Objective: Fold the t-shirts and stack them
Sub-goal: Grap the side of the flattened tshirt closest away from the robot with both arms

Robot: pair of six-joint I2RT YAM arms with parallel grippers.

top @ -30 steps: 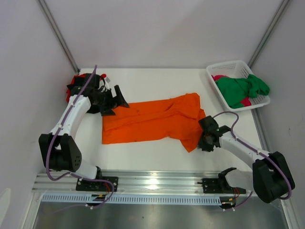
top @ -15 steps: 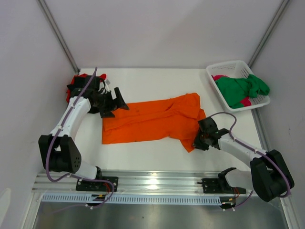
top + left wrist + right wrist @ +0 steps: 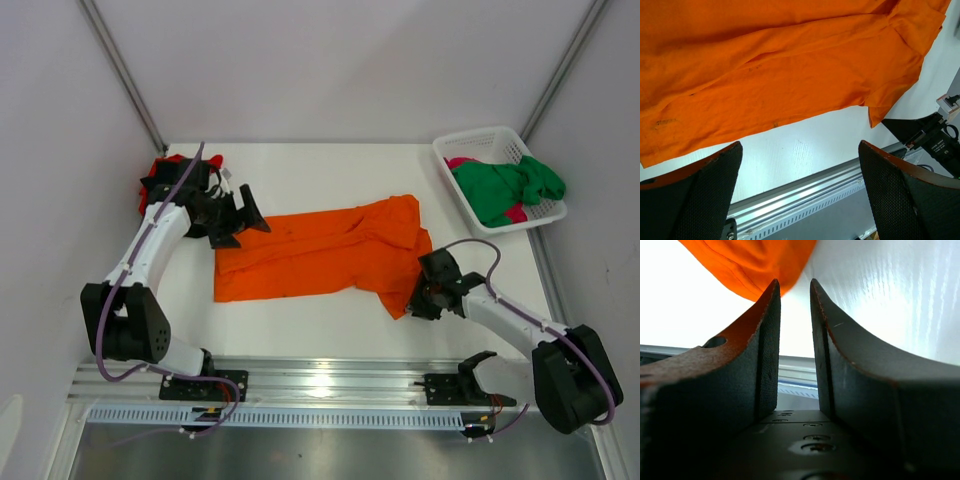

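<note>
A bright orange t-shirt point(image 3: 320, 250) lies spread wide across the middle of the table, one sleeve pointing toward the near right. My left gripper point(image 3: 255, 215) hovers over its far-left corner, open wide; in the left wrist view the t-shirt point(image 3: 780, 65) fills the top and nothing sits within the gripper point(image 3: 799, 150). My right gripper point(image 3: 412, 305) sits low at the tip of that near-right sleeve, narrowly open with nothing in the gap. The right wrist view shows the sleeve point(image 3: 760, 262) just beyond the gripper point(image 3: 795, 287). A red t-shirt point(image 3: 160, 170) lies bunched at the far left.
A white lattice basket point(image 3: 470, 140) stands at the back right, holding a crumpled green t-shirt point(image 3: 505, 185) over a pink one point(image 3: 462, 162). The aluminium rail point(image 3: 320, 380) runs along the near table edge. Walls close in the left and right sides.
My right gripper has slid a little to the left, to the tip of the orange sleeve. The left gripper has barely moved.
</note>
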